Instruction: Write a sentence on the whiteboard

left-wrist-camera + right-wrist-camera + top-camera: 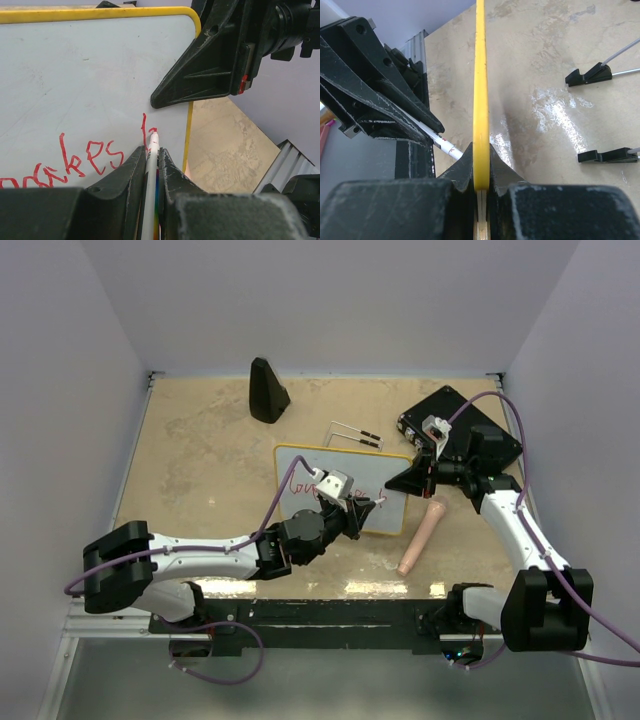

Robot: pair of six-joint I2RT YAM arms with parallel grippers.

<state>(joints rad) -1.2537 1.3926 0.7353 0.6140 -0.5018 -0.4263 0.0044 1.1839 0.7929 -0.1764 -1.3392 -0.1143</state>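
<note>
While on whiteboard [75, 70], marker [151, 152] beside sentence [92, 156]

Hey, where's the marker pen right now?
Left wrist view: the marker is pinched in the left gripper, tip at the whiteboard just right of the red writing, near the board's right rim.

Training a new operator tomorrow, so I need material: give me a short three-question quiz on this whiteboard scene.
1. True or false: the left gripper is shut on a marker.
2. What does the right gripper clamp? A) the marker B) the yellow rim of the whiteboard C) nothing
3. Fill in: the sentence being written is ___ in colour.
Key: 1 true; 2 B; 3 red.
</note>
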